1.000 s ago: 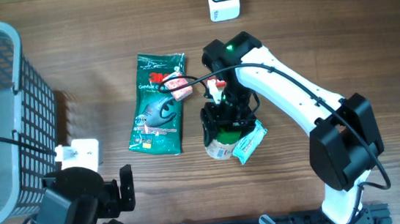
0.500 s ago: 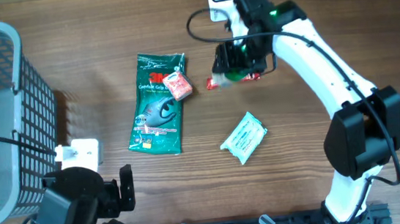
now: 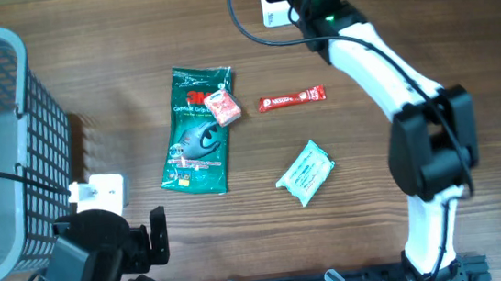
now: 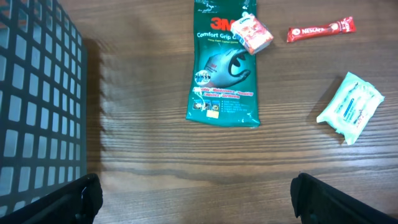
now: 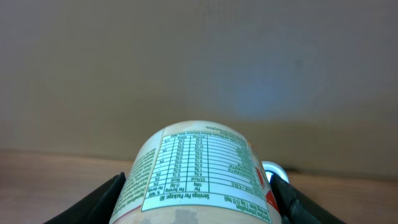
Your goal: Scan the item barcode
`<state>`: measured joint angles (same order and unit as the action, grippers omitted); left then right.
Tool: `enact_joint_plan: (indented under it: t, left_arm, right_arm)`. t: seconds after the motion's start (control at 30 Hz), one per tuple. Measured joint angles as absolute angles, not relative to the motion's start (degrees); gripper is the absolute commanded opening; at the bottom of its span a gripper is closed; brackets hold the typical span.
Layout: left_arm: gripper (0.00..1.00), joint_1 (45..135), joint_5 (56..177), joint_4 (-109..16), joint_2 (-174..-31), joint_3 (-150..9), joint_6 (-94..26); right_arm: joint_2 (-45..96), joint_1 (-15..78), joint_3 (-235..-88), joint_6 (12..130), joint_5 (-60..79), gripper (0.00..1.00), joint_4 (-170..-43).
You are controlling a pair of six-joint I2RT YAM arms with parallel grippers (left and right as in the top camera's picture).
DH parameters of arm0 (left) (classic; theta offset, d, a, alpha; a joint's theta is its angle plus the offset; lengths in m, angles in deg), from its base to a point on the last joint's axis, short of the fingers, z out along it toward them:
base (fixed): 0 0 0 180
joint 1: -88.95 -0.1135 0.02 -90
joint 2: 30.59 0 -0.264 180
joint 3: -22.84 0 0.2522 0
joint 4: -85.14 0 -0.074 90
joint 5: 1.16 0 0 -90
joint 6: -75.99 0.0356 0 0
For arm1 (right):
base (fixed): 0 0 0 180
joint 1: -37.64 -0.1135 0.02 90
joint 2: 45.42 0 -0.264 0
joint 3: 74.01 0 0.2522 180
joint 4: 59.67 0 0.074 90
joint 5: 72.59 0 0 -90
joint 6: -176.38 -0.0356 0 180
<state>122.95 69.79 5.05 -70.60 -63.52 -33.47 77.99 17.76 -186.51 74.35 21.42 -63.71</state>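
The right gripper clamps a labelled tub between its jaws, while the left gripper stands jaws wide apart, a glove packet ahead of them.

The worktop is brown wood with the grain running from side to side in long streaks, lighter and darker bands lying next to each other. Its surface has a dull sheen, and the light on it is soft and even, with no hard glare. Toward the left a blurred shadow darkens the wood in faint bars. In the right wrist view the wood shows only as a narrow brown strip low down, meeting a plain wall behind it. The wall is flat grey-beige and unmarked, with a pale bluish patch of light toward its right side.
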Motion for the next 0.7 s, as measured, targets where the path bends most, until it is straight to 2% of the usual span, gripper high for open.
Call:
enact_joint_plan:
  t: [0.17, 0.33, 0.57, 0.67, 0.7]
  left_arm:
    - [1.0, 122.95, 69.79, 5.0, -70.6, -63.52, -33.49]
    - [1.0, 122.95, 69.79, 5.03, -70.6, -63.52, -33.49]
    - [1.0, 122.95, 69.81, 5.03, -70.6, -63.52, -33.49]
    - [1.0, 122.95, 69.79, 5.05, -70.6, -63.52, -33.49]
    - [1.0, 122.95, 69.79, 5.07, -70.6, -63.52, -33.49]
  right_arm:
    - [86.03, 17.76, -186.16, 76.19, 22.9, 0.67, -50.2]
    - [87.11, 17.87, -186.18, 77.76, 24.83, 0.67, -48.92]
    - [85.07, 18.81, -187.06, 79.64, 28.08, 0.67, -62.47]
    - [77.25, 22.35, -187.23, 79.62, 29.96, 0.67, -73.2]
    - [74.67, 23.64, -187.3, 79.64, 30.64, 0.71, -76.8]
